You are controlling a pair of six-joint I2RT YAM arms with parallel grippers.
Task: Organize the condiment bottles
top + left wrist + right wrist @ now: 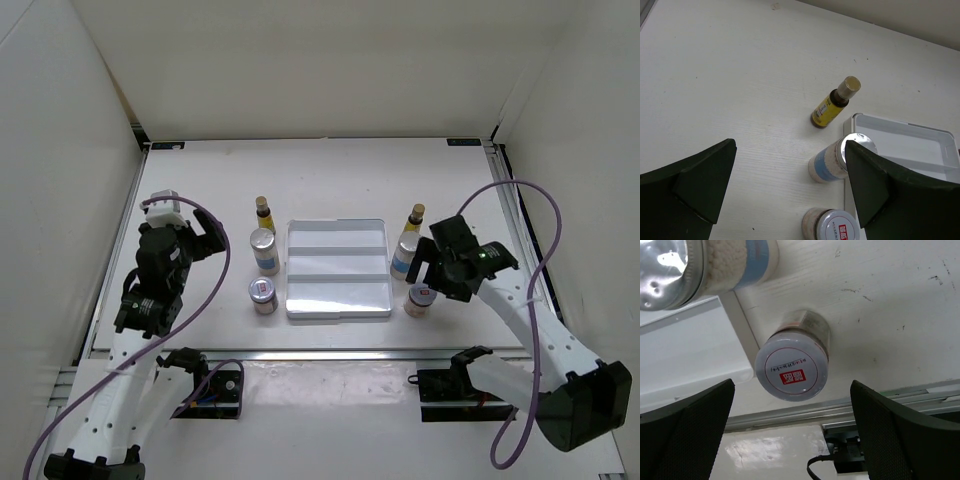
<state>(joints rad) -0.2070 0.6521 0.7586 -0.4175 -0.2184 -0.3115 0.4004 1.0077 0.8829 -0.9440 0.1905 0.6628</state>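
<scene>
Left bottles (pixel 263 248) stand upright ahead-right of the left gripper (pixel 790 145); right bottles (pixel 404 257) beside the right gripper (pixel 792 384) — red-marked jar (pixel 792 371) directly below it.

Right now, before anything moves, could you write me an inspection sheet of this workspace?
Surface: white table, a few scuff marks, no spills.
Job's things: all upright, three on each side of the tray: left yellow bottle, left silver-lidded jar, left red-marked jar; right yellow bottle, right silver-lidded jar, right red-marked jar.
Clutter: nothing seen; the silvery tray holds no bottles.
Grippers: left gripper open over bare table, holding nothing; right gripper open over the right red-marked jar, not closed on it.
Cables: left purple cable and right purple cable loop off their arms.
Surroundings: plain white walls on three sides.
</scene>
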